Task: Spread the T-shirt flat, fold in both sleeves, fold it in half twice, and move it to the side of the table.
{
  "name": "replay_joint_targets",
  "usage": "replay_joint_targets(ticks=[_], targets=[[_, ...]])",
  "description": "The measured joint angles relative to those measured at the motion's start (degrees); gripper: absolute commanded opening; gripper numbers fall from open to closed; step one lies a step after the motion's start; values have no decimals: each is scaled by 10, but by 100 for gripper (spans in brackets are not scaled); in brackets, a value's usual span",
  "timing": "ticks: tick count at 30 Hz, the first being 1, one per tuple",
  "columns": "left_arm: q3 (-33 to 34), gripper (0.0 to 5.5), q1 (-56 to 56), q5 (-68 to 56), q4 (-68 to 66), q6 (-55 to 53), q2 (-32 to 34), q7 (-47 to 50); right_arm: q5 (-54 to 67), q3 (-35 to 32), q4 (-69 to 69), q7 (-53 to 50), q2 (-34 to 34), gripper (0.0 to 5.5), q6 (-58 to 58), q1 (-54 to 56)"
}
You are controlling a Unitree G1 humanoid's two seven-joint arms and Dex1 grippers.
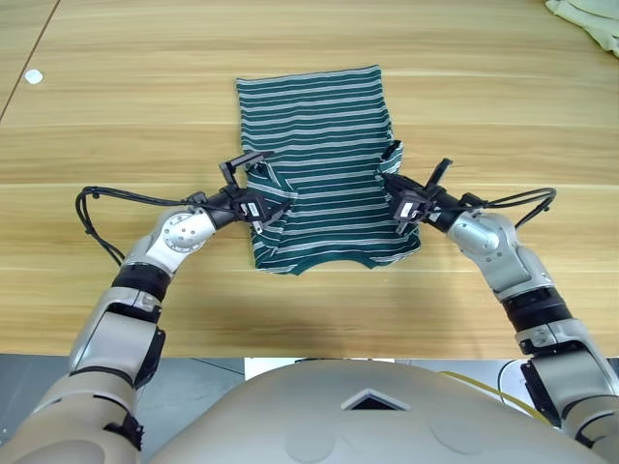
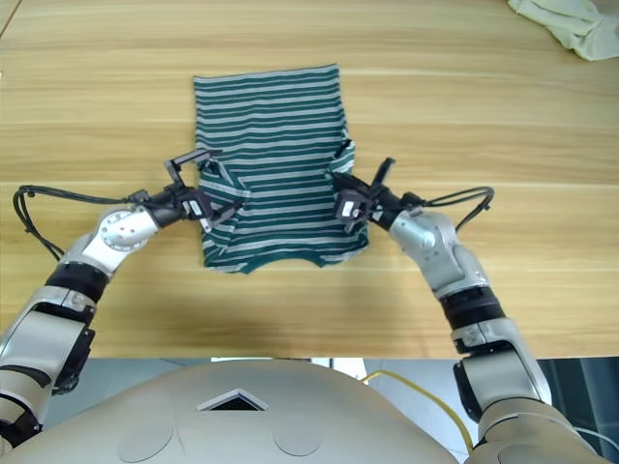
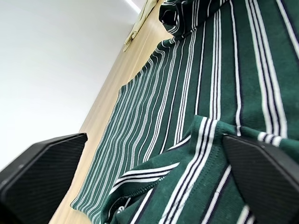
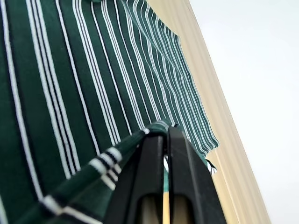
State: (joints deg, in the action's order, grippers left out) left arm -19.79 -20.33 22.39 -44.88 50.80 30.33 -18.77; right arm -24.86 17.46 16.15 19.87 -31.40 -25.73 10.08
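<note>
The green striped T-shirt (image 1: 319, 126) lies in the middle of the table (image 1: 484, 106) with its side parts folded in; its far edge is straight and its near edge, with a dip in it, lies near the table's front edge; the left hand (image 1: 259, 188) is released, its fingers spread wide around the shirt's left edge; the right hand (image 1: 395, 184) is clenched on a fold at the shirt's right edge; bare wood lies wide on both sides; a pale cloth (image 1: 585, 19) sits at the far right corner, well apart.
</note>
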Motion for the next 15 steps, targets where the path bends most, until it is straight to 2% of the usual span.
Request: replay_joint_targets(ticks=[15], targets=[[0, 540, 2, 0, 5, -3, 0, -1, -15, 15, 22, -1, 48, 1, 67, 21]])
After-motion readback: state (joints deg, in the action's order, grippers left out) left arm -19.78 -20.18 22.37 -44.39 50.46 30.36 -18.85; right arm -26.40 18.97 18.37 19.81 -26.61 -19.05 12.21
